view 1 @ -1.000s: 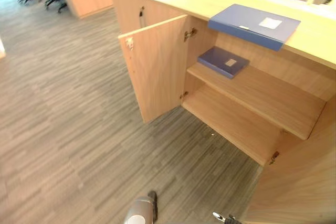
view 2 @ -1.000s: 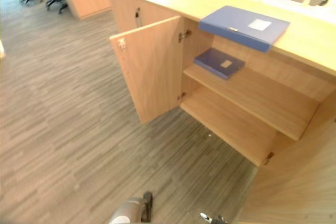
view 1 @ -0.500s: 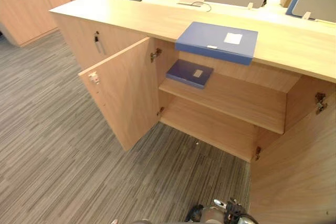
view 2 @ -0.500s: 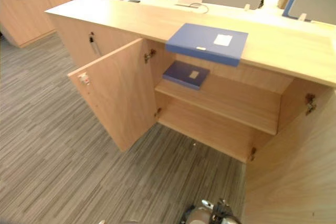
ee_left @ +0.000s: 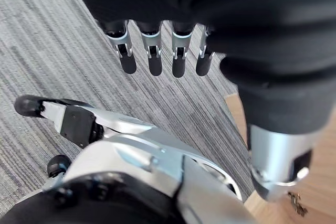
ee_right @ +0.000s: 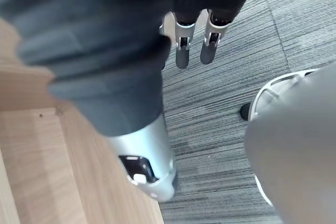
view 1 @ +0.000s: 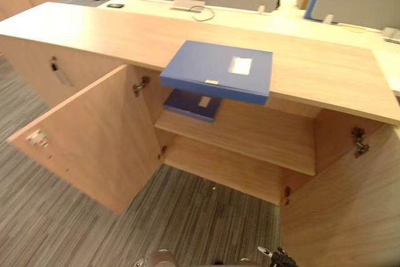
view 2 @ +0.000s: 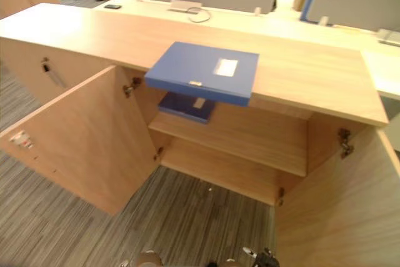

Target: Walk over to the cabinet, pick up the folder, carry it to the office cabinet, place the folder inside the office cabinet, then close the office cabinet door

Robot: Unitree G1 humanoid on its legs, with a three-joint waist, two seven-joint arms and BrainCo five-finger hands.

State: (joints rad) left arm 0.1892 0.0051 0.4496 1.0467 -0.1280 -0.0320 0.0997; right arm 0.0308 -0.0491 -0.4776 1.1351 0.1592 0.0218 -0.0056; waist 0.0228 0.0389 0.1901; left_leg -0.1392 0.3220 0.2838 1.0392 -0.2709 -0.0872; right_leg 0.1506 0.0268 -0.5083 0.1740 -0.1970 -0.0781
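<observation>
Folder: the blue folder (view 1: 219, 70) lies flat on the cabinet's top surface (view 1: 94, 32), above the open compartment, its near edge jutting past the surface's front lip.
Long axis: it appears to run left to right along that lip, with the thick edge towards the robot.
Left hand: the left hand (ee_left: 154, 56) hangs low over the carpet (ee_left: 52, 40), fingers straight and slack — nothing held.
Right hand: the right hand (ee_right: 182, 51) also hangs low, close by the open right door (view 1: 350, 217), fingers straight and empty.
Key relation: the folder lies ahead of and well above both hands, near the middle. Neither arm looks clearly nearer, so a two-hand lift seems apt.
Writing: a white label (view 1: 240, 65) sits on the cover — too small to read. A second blue folder (view 1: 190, 105) on the upper shelf (view 1: 262, 142) carries one too.
</observation>
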